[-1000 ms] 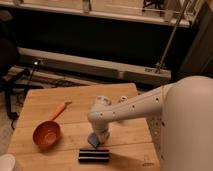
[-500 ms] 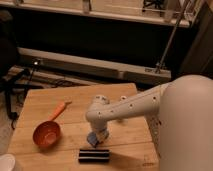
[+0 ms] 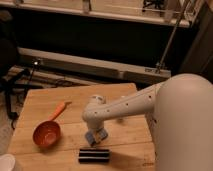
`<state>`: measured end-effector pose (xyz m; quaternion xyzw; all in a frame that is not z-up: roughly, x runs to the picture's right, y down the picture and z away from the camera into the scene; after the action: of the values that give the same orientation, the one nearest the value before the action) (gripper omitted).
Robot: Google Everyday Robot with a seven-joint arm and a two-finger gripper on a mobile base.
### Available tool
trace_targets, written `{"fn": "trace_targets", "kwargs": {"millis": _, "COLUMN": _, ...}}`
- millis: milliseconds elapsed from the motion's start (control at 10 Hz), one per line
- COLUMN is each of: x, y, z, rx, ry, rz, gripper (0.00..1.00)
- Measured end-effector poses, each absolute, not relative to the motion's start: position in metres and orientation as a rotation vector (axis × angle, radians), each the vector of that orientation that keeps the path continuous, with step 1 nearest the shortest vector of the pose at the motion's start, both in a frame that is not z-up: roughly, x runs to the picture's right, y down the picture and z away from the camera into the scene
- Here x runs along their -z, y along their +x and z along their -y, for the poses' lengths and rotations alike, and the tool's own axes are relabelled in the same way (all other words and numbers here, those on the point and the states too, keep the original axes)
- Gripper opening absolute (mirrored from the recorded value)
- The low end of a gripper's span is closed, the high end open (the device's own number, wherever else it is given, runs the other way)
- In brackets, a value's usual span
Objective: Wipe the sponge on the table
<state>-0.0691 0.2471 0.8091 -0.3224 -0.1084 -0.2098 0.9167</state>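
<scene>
My hand (image 3: 96,135) is down on the worktop (image 3: 50,100), to the right of the orange bowl (image 3: 46,135) as the camera sees it, near the bowl but not touching it. The sponge (image 3: 91,138) sits right at my hand: a small light-blue pad showing on the side that faces the bowl, low against the wood. My hand is part open; whether it is holding the sponge, I cannot tell from here.

My arm (image 3: 130,104) is white and dotted with small dark spots. It comes in from the far right, well away from the bowl, and bends down to the hand.

The bowl stands upright with its opening facing up. Its orange handle (image 3: 59,110) runs from the rim up and away from the camera, angled slightly toward my arm. A black block (image 3: 94,155) lies flat to the right of the bowl and closer to the camera. It sits just in front of the sponge, and I cannot tell whether a gap separates them. A white rounded object (image 3: 7,163) shows at the frame's lower corner, on the bowl's left and nearer the camera, mostly cut off.
</scene>
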Motion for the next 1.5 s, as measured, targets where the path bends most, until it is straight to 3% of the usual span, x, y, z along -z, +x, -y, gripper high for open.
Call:
{"fn": "trace_targets", "kwargs": {"millis": 100, "x": -0.810, "y": -0.072, "z": -0.247, "rx": 0.436, "ry": -0.665, "rz": 0.225, "gripper": 0.56}}
{"fn": "trace_targets", "kwargs": {"millis": 400, "x": -0.811, "y": -0.081, "z": -0.245, "rx": 0.444, "ry": -0.666, "rz": 0.230, "gripper": 0.32}}
{"fn": "trace_targets", "kwargs": {"millis": 1500, "x": -0.826, "y": -0.151, "z": -0.238, "rx": 0.539, "ry": -0.659, "rz": 0.307, "gripper": 0.31}}
